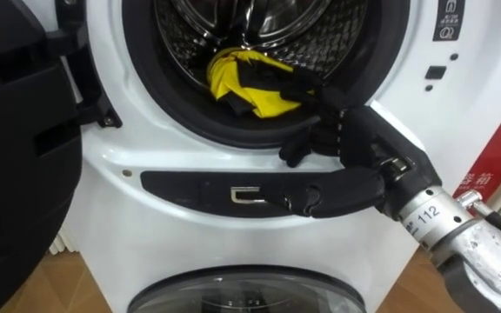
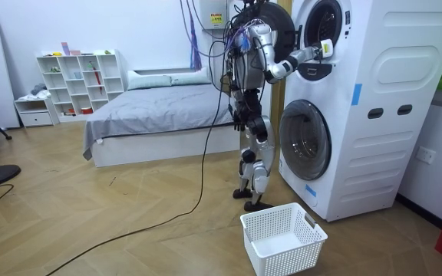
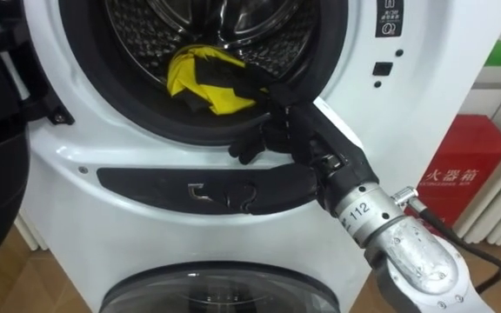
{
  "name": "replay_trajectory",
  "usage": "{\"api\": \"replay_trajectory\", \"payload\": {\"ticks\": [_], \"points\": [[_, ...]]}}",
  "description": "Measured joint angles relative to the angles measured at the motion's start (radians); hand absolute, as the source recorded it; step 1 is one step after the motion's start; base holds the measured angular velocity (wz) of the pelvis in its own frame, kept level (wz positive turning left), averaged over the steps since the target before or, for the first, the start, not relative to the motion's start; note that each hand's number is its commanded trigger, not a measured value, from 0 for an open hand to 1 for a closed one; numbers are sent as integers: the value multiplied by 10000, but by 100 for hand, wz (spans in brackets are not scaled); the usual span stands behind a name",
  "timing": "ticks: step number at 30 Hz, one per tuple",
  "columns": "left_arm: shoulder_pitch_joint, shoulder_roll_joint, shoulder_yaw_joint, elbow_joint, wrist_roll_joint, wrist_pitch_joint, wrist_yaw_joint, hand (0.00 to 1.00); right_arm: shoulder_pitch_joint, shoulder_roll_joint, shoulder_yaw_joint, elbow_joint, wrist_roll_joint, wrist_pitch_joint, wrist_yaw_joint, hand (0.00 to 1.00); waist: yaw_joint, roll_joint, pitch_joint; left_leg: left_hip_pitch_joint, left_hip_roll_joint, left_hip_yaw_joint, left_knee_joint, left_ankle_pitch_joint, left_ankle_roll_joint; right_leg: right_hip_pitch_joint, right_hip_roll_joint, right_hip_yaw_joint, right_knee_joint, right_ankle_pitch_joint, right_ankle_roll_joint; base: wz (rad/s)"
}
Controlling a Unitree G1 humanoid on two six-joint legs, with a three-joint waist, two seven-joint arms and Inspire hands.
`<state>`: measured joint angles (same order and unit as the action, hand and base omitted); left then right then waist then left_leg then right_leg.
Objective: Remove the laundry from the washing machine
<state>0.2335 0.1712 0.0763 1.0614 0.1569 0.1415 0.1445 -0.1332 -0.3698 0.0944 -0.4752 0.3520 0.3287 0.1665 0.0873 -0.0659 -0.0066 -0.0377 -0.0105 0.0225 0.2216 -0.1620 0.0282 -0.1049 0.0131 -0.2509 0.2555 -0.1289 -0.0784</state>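
Note:
A yellow garment point(image 1: 252, 76) with dark patches lies at the front of the upper washing machine's steel drum point(image 1: 190, 39), just behind the black door seal. My right hand point(image 1: 355, 139) reaches in from the lower right over the seal's rim. Its fingers point(image 1: 298, 87) are open by the garment's right edge, and its thumb hangs below at the rim. In the room view I stand upright facing the stacked machines point(image 2: 359, 100) with that arm raised to the upper opening point(image 2: 318, 47).
The upper machine's dark door point(image 1: 16, 156) stands open at my left. The lower machine's round door point(image 1: 250, 294) is shut beneath. A white laundry basket point(image 2: 282, 238) sits on the wooden floor by my feet. A red box point(image 1: 494, 169) stands at the right, a bed point(image 2: 159, 107) behind.

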Motion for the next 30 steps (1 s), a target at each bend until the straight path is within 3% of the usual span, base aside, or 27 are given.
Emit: {"api": "replay_trajectory", "payload": {"ticks": [8,13,16,30], "points": [[27,6,13,205,3,-167,-122,0,0,-25,-175,-7,57,13,598,0,-24,-27,4,140,2,10,-178,66,-99,33,9,44,34,-89,71,0],[22,27,30,198,0,-215,-285,0,0,-238,-296,-45,429,18,887,0,-29,-129,0,149,33,11,-187,93,-138,33,38,41,33,-138,72,0],[-1,83,31,198,-84,-297,-315,0,0,-306,-299,-53,608,27,1004,0,-28,-241,-22,154,57,12,-187,104,-162,32,67,41,27,-169,65,-2],[-97,160,-3,197,-84,-380,-615,0,-60,-421,-343,-128,883,231,1662,0,-30,-381,-18,343,103,46,-241,103,-231,170,114,41,25,-271,-59,0]]}}
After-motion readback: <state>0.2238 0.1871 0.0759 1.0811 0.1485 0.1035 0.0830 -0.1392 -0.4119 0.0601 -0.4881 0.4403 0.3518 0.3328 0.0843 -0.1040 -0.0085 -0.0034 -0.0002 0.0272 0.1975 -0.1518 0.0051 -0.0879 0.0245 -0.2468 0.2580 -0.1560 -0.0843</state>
